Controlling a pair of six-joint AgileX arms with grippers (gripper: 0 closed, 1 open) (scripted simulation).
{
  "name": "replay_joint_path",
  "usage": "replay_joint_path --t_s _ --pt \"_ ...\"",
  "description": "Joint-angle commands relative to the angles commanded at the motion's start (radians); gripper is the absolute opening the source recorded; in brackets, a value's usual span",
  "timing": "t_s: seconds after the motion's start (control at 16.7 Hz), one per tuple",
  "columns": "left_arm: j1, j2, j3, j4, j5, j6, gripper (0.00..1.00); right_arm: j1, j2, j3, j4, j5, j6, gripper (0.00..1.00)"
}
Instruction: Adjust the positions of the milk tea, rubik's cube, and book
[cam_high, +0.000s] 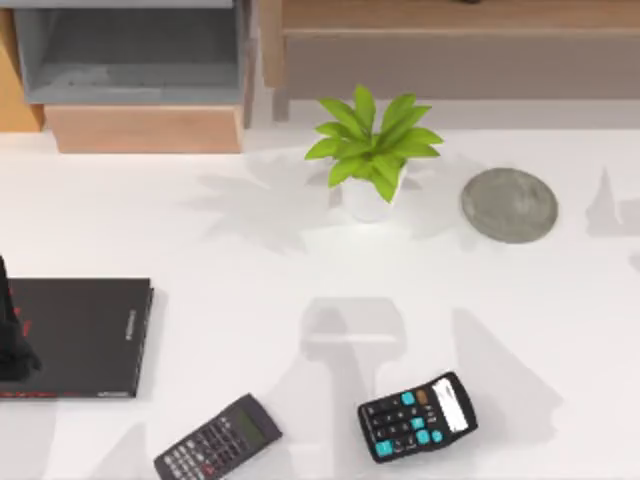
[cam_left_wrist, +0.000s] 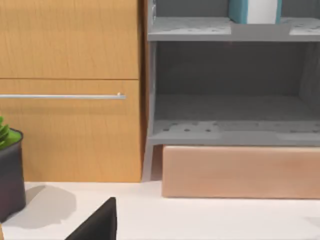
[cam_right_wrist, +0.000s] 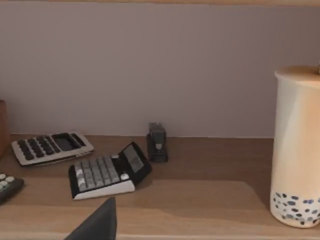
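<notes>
Two wrist views differ: right's has the tall peach-beige milk tea cup (cam_right_wrist: 297, 150) standing on a wooden shelf (cam_right_wrist: 200, 195); left's has the teal-blue book (cam_left_wrist: 252, 11) on a grey shelf (cam_left_wrist: 230, 30). Whether either gripper is clenched, I cannot tell.

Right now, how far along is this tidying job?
The milk tea stands on a wooden shelf, the book upright in a grey shelf unit; whether those are final spots, I can't tell. Nothing looks in hand: the left tool faces the book's shelf, the right tool the milk tea. The cube I cannot judge.

The milk tea (cam_right_wrist: 296, 150) stands upright on a wooden shelf (cam_right_wrist: 200, 195), well apart from the stapler (cam_right_wrist: 157, 142): peach-beige drink, dark pearls at the bottom, tan lid. The teal-blue book (cam_left_wrist: 253, 11) stands upright on a grey shelf (cam_left_wrist: 190, 29).
</notes>
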Motion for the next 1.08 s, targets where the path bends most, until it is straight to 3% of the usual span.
replay_joint_path --t_s 0.54,1.08 --pt "0.0 0.0 0.0 0.0 0.0 0.0 1.0 -0.171 0.819 0.442 0.317 -0.152 0.004 1.0" --pt "0.0 0.0 0.0 0.0 0.0 0.0 1.0 -0.201 0.946 0.528 0.38 -0.182 0.004 1.0"
